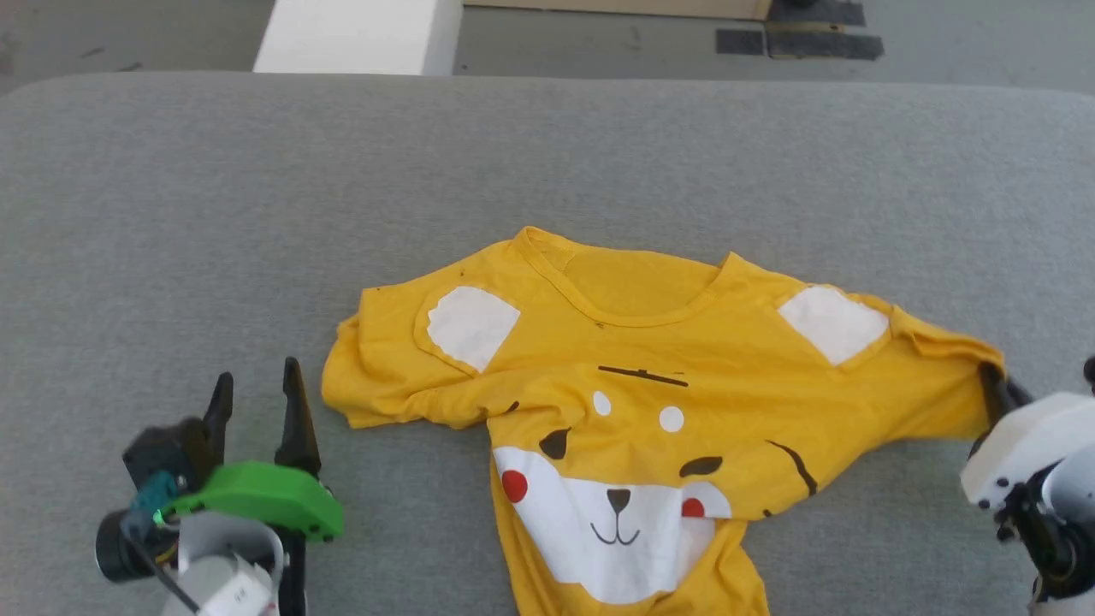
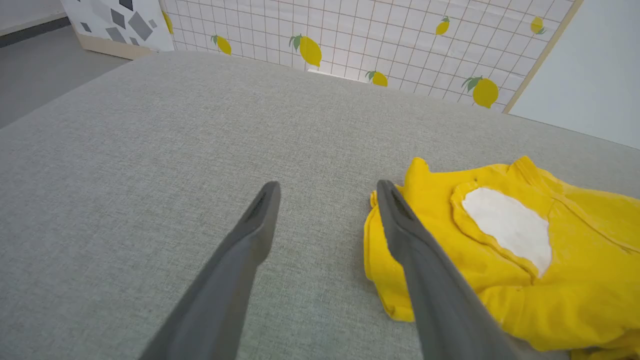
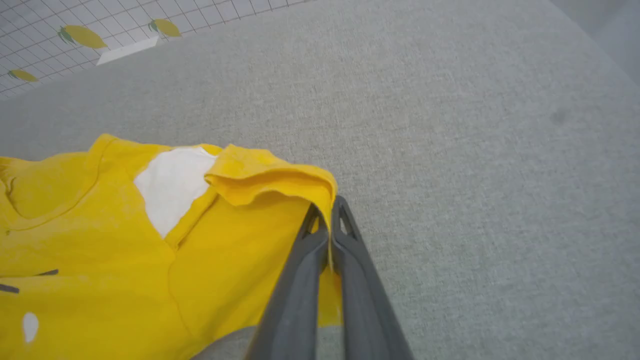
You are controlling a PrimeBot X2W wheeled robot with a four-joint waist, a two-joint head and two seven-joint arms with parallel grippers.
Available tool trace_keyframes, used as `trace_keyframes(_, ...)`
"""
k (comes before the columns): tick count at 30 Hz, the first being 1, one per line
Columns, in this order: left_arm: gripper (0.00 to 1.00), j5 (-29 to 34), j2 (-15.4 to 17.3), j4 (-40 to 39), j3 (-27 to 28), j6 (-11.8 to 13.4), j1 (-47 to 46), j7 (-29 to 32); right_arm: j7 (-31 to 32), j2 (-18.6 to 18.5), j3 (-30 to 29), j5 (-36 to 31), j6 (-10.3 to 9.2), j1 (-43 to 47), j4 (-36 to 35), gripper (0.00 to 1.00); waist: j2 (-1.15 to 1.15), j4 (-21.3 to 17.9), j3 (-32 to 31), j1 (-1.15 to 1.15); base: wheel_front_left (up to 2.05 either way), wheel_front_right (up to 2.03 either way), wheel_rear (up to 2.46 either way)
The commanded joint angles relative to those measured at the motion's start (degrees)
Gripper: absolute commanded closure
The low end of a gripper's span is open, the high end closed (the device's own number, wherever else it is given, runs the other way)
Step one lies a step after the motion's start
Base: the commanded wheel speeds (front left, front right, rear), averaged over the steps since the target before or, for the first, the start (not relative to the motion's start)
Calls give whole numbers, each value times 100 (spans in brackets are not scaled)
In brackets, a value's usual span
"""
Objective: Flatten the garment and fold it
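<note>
A wide grey fabric-covered surface [image 1: 547,154] stretches from left to right, with a strip of grey floor [image 1: 599,43] beyond its far edge. A white block [image 1: 359,34] stands on that floor. In the left wrist view, a tiled wall with a lemon pattern [image 2: 350,30] rises behind the surface.

The yellow T-shirt [image 1: 650,342] lies front up, right of the middle of the surface, with its neckline [image 1: 637,295] toward the far side. It is not flat. The chest is creased, the left sleeve [image 1: 376,368] is crumpled in on itself, and the lower part is bunched narrow and runs off the near edge of the head view.

The left gripper [image 1: 258,372] sits low at the near left with a green cover [image 1: 257,500] behind its fingers. Its jaws are spread wide and hold nothing. It is just left of the crumpled sleeve, and it does not touch the cloth.

The right gripper [image 3: 327,210] is at the far right end of the shirt. Its jaws are pressed together, with the hem of the right sleeve [image 3: 270,175] pinched between them.

The print has a white ear patch on each shoulder, one on the left [image 1: 470,325] and one on the right [image 1: 834,323]. Lower down is a white muzzle [image 1: 616,530] with two red cheek dots [image 1: 514,486] and a black nose [image 1: 618,498].
</note>
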Motion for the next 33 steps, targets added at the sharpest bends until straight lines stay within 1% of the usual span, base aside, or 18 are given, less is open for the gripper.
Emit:
trace_keyframes(1, 0, -52, 78, 28, 27, 27, -194, 145, 63, -3, -38, 191, -9, 64, 131, 100, 0, -173, 146, 0, 0, 0, 0)
trace_keyframes(2, 0, -65, 122, 58, 21, 33, -275, 310, 87, -3, -57, 309, -9, 84, 237, 100, 0, -215, 171, 0, 0, 0, 0)
trace_keyframes(3, 0, -72, 160, 76, 14, 38, -343, 443, 85, -3, -35, 352, -9, 98, 292, 76, 0, -250, 193, 0, 0, 0, 0)
trace_keyframes(4, 0, -79, 202, 88, 8, 47, -437, 591, 54, -3, -20, 433, -9, 104, 354, 41, 0, -292, 211, 0, 0, 0, 0)
trace_keyframes(5, 0, -85, 228, 90, 6, 60, -512, 698, 28, -3, -11, 500, -9, 113, 403, 48, 0, -322, 222, 0, 0, 0, 0)
trace_keyframes(6, 0, -94, 258, 102, -9, 73, -598, 858, -2, -3, -10, 547, -9, 135, 454, 36, 0, -360, 233, 0, 0, 0, 0)
trace_keyframes(7, 0, -95, 287, 120, -27, 85, -656, 1003, -53, -3, -16, 560, -9, 149, 470, 2, 0, -393, 241, 0, 0, 0, 0)
trace_keyframes(8, 0, -81, 327, 144, -55, 113, -721, 1194, -144, -3, -51, 571, -9, 160, 476, 0, 0, -433, 249, 0, 0, 0, 0)
trace_keyframes(12, 0, -43, 544, 288, -163, 154, -879, 1992, -489, -3, -52, 562, -9, 211, 360, 0, 0, -605, 282, 0, 0, 0, 0)
trace_keyframes(16, 0, -34, 759, 350, -197, 192, -1006, 2635, -778, -3, -22, 583, -9, 294, 171, 0, 0, -768, 327, 0, 0, 0, 0)
trace_keyframes(19, 0, -29, 894, 389, -212, 224, -1087, 3028, -857, -3, 13, 641, -9, 363, 62, 0, 0, -867, 386, 0, 0, 0, 0)
trace_keyframes(24, 0, -118, 1037, 425, -238, 188, -1268, 3558, -922, -3, 103, 755, -9, 422, -55, 0, 0, -997, 523, 0, 0, 0, 0)
trace_keyframes(27, 0, -209, 1071, 505, -306, 199, -1305, 4105, -928, -3, 146, 801, -9, 411, -92, 0, 0, -1055, 586, 0, 0, 0, 0)
trace_keyframes(29, 0, -299, 1108, 539, -393, 151, -1263, 4580, -921, -3, 175, 823, -9, 404, -122, 0, 0, -1090, 606, 0, 0, 0, 0)
trace_keyframes(31, 100, -407, 1157, 444, -495, 48, -1171, 5021, -905, -3, 206, 847, -9, 404, -188, 0, 0, -1124, 622, 0, 0, 0, 0)
trace_keyframes(33, 100, -475, 1190, 289, -504, 2, -1124, 5154, -904, -3, 235, 833, -9, 394, -249, 0, 0, -1138, 637, 0, 0, 0, 0)
